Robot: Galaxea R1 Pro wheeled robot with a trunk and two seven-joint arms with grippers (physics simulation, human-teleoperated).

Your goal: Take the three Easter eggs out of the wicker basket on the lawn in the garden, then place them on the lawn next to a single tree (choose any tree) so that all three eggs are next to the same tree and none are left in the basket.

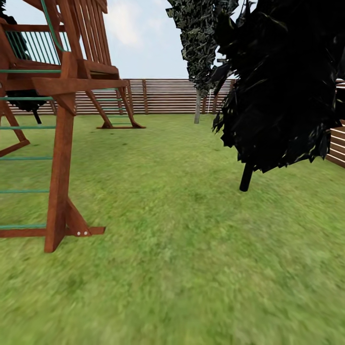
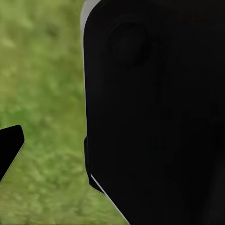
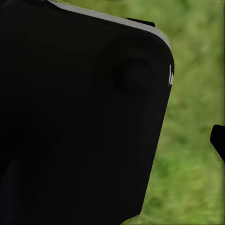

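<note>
The lawn (image 1: 191, 258) spreads out ahead in the head view, short green grass with yellowish patches. A tree with dark angular leaves (image 1: 282, 86) stands at the right on a thin dark trunk (image 1: 246, 177). A second tree with a pale grey trunk (image 1: 197, 108) stands farther back by the fence. The Easter eggs and the wicker basket are out of view. One black fingertip (image 2: 10, 146) of my left gripper pokes in over grass in the left wrist view. One black fingertip (image 3: 218, 140) of my right gripper does the same in the right wrist view.
A red-brown wooden play frame (image 1: 61, 158) with green rungs stands at the left, its foot braces on the grass. A brown slat fence (image 1: 163, 96) closes the back and the right side. A black robot part (image 2: 154, 112) blocks much of both wrist views (image 3: 79, 117).
</note>
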